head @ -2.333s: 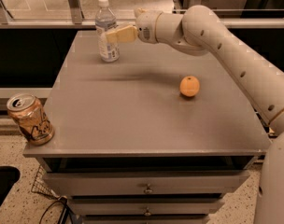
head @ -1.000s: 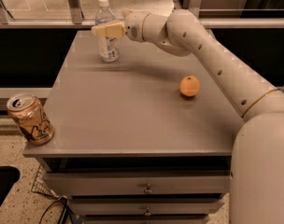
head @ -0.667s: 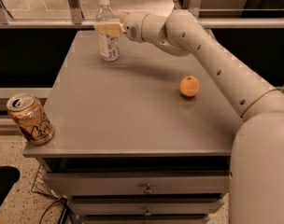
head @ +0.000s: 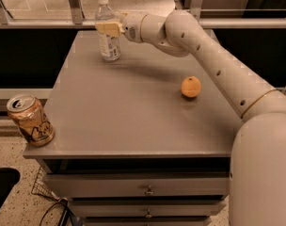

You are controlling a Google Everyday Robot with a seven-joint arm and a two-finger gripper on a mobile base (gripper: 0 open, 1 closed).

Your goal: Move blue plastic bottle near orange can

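Observation:
The blue plastic bottle (head: 108,41), clear with a white cap and a pale label, stands upright at the back left of the grey cabinet top (head: 133,112). My gripper (head: 108,28) is at the bottle's shoulder, reaching in from the right and overlapping it. The orange can (head: 30,120), tan with dark scribbles and a silver top, stands at the front left corner, far from the bottle.
A round orange fruit (head: 191,86) lies right of centre on the top. My arm (head: 218,65) spans the back right. Drawers (head: 147,189) sit below the front edge. A rail (head: 49,25) runs behind the cabinet.
The gripper has moved left from beside the bottle to its shoulder. The bottle, the can and the fruit stand where they were.

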